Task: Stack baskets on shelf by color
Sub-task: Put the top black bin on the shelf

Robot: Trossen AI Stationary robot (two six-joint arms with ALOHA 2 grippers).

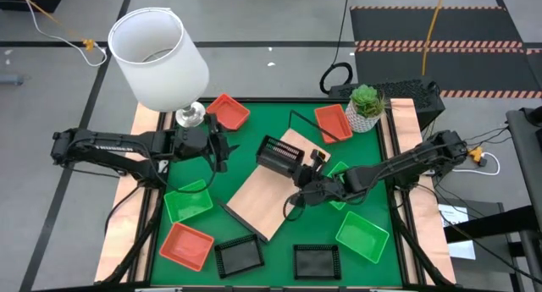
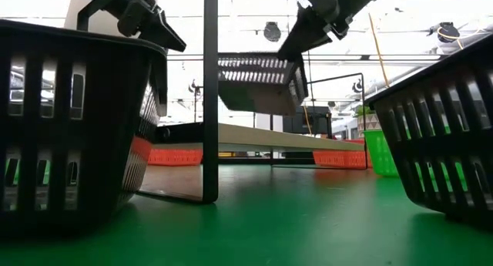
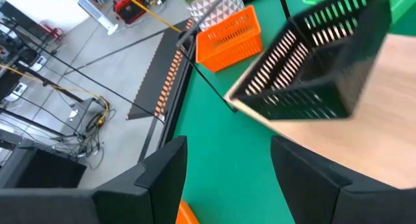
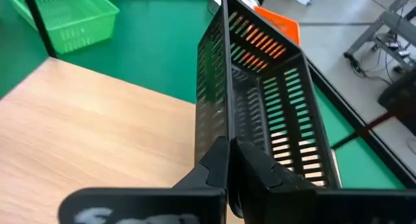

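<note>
The right claw (image 4: 227, 160) pinches the rim of a slatted black plastic basket (image 1: 279, 156), holding it tilted above the light-wood shelf (image 1: 275, 195). The left claw (image 1: 222, 148) hangs open near the shelf, holding nothing.

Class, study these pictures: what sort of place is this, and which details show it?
Probably a robotics lab or workshop: bare grey floor with hazard-striped matting, loose cables beside the table, and two robot arms working over a green mat.

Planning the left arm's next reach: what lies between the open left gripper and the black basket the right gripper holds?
Nothing: in the high view only green mat separates the left gripper from the black basket.
</note>
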